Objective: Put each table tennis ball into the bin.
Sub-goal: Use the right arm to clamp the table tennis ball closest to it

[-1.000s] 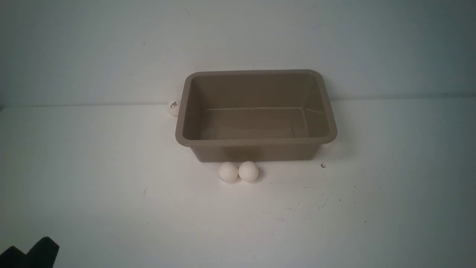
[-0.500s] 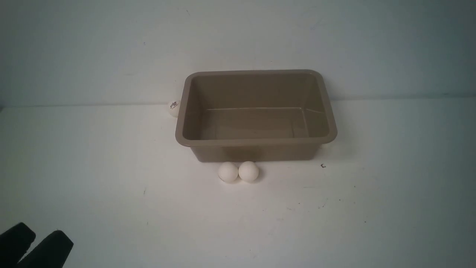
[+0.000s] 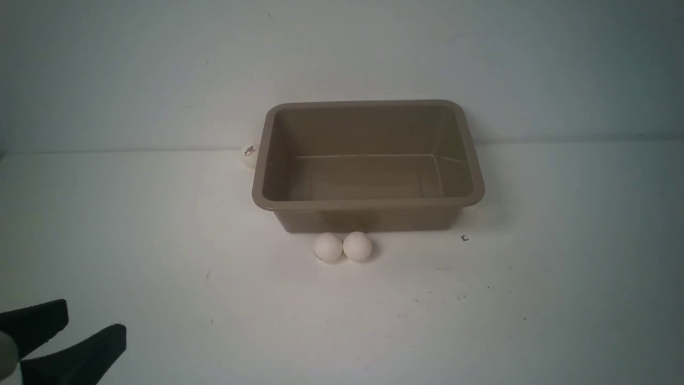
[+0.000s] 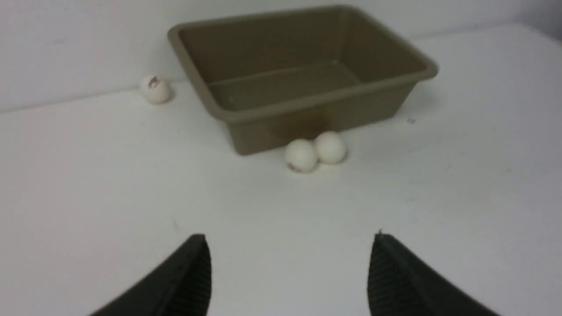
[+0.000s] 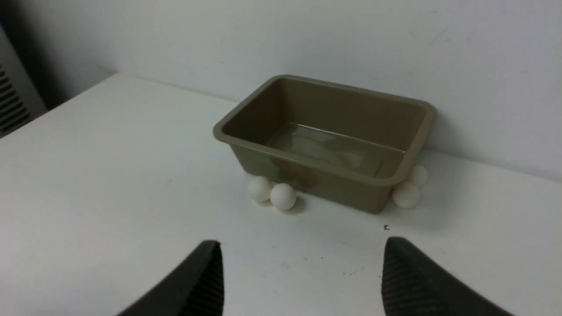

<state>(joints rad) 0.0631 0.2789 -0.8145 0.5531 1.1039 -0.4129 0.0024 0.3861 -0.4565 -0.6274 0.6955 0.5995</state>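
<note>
The taupe bin (image 3: pixel 368 203) stands empty at the back middle of the white table. Two white table tennis balls (image 3: pixel 327 247) (image 3: pixel 357 246) touch each other just in front of its near wall. A third ball with a dark logo (image 3: pixel 249 154) rests by its far left corner. In the right wrist view, two more balls (image 5: pixel 406 194) (image 5: pixel 418 175) sit against the bin's right end. My left gripper (image 3: pixel 90 320) is high above the table at the front left, far from the balls, open and empty (image 4: pixel 290 239). My right gripper (image 5: pixel 303 245) is open and empty, well short of the bin (image 5: pixel 303 160).
A pale wall rises right behind the bin. A small dark mark (image 3: pixel 464 238) lies on the table near the bin's front right corner. A grey vented panel (image 5: pixel 13 105) stands past the table's left edge.
My left gripper has come further into the front view from the lower-left corner, moving forward and right. The balls and the bin have not moved.
</note>
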